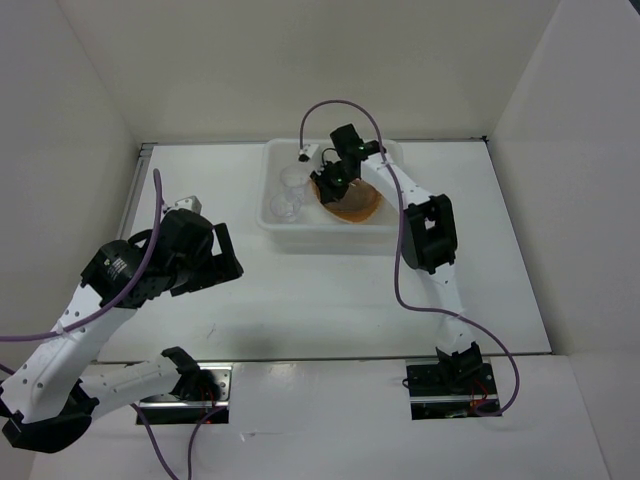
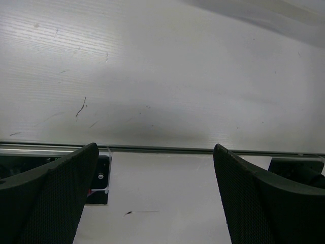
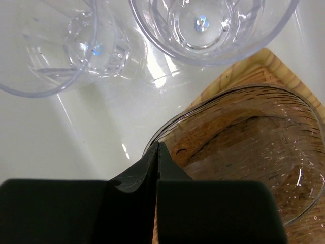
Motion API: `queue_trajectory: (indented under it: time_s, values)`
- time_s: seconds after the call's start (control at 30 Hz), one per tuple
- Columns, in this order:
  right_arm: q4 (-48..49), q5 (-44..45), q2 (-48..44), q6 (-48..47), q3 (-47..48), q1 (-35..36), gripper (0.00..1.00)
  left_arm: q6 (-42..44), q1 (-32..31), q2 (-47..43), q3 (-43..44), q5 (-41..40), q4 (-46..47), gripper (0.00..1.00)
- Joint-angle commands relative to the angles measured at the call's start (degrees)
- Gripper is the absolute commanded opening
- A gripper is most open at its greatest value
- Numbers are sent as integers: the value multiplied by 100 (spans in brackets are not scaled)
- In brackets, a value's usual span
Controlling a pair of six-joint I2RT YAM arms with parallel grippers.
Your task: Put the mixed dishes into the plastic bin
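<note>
The white plastic bin (image 1: 275, 228) stands at the far middle of the table. In it lie the orange woven tray (image 1: 366, 208), a smoky saucer (image 1: 345, 197) on the tray, and two clear tumblers (image 1: 292, 180) (image 1: 283, 207) at its left. My right gripper (image 1: 328, 180) is down inside the bin. In the right wrist view it (image 3: 158, 151) is shut on the near rim of the saucer (image 3: 244, 147), which rests on the tray (image 3: 256, 66) beside the tumblers (image 3: 40, 46) (image 3: 208, 25). My left gripper (image 1: 228, 262) is open and empty over the table (image 2: 155, 193).
The bin's white floor (image 3: 101, 137) shows left of the saucer. White walls enclose the table on three sides. A metal strip (image 2: 162, 149) marks the table's front edge, with the arm base mounts (image 1: 190, 385) (image 1: 445, 380) beyond it.
</note>
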Motion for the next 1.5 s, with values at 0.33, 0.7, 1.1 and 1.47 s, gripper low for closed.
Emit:
queue_trajectory:
  time_s: [0.33, 0.7, 1.1, 1.47]
  values:
    - [-71, -156, -201, -59, 98, 280, 0, -144, 3, -200, -85, 114, -18, 100]
    - [571, 741, -359, 309, 98, 139, 0, -250, 3, -358, -190, 115, -18, 100]
    - [273, 161, -886, -41, -42, 112, 0, -302, 3, -411, -296, 115, -18, 100]
    - [264, 213, -904, -288, -1054, 412, 0, -302, 3, -517, -296, 168, -18, 100]
